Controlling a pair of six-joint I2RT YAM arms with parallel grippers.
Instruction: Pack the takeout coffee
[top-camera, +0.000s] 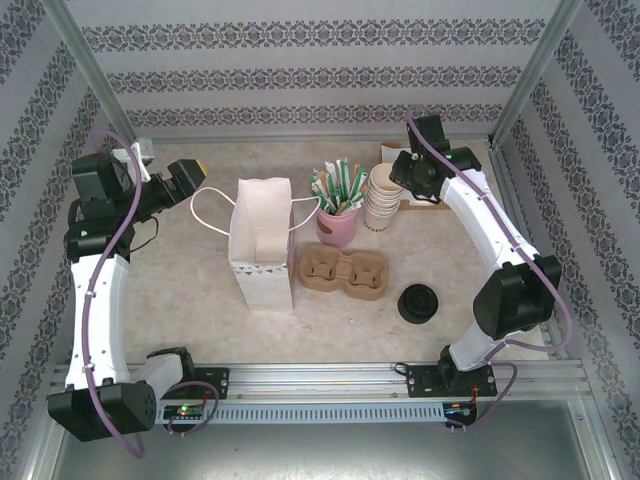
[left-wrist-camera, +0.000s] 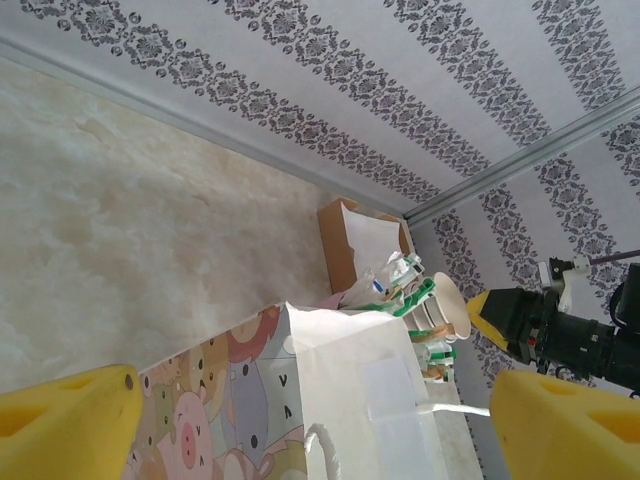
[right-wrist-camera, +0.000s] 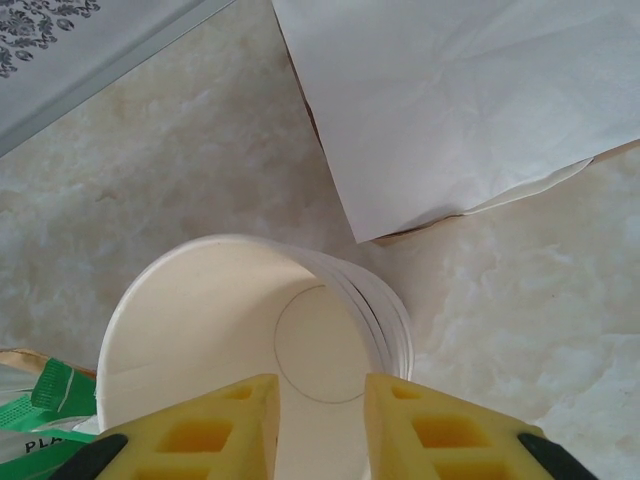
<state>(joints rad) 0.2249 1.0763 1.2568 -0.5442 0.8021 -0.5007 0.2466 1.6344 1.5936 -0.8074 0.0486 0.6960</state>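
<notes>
The takeout coffee is out of view. My right gripper (top-camera: 405, 178) (right-wrist-camera: 322, 400) hangs at the back right over a stack of lidless cream cups (top-camera: 382, 205) (right-wrist-camera: 220, 320). Its yellow fingers stand a little apart, and the top cup's inside shows in the gap. A brown pulp cup carrier (top-camera: 345, 272) lies mid-table. To its left stands a white paper bag (top-camera: 262, 240) (left-wrist-camera: 370, 390) with cartoon sides. My left gripper (top-camera: 185, 180) (left-wrist-camera: 320, 425) is open wide to the left of the bag, pointing at it, with nothing between its fingers.
A pile of black lids (top-camera: 418, 303) sits to the right of the carrier. A pink cup (top-camera: 337, 225) of green and white stirrers stands between bag and cup stack. A brown box of napkins (top-camera: 395, 152) (right-wrist-camera: 460, 100) lies behind the cups. Walls close in the back and both sides.
</notes>
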